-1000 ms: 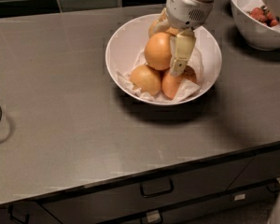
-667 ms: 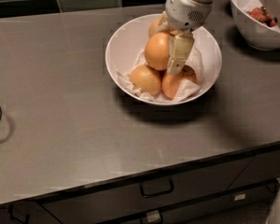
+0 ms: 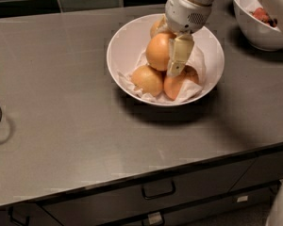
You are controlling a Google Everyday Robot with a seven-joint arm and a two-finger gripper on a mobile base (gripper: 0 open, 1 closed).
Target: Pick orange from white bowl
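The white bowl (image 3: 117, 48) stands on the grey counter, lined with crumpled white paper. The large bright orange (image 3: 158, 51) sits highest in it, above a paler orange (image 3: 148, 80) and a redder one (image 3: 177, 84); another orange (image 3: 156, 26) shows behind. My gripper (image 3: 163, 62) reaches down into the bowl from the upper right and is still partly open around the large orange. One pale finger (image 3: 178, 55) is at its right side; the other finger is hidden behind the fruit.
A second white bowl (image 3: 255, 29) with red strawberries stands at the back right, close to my arm. The counter's front edge runs above drawers with handles (image 3: 156, 190). A dark tiled wall lies behind the counter.
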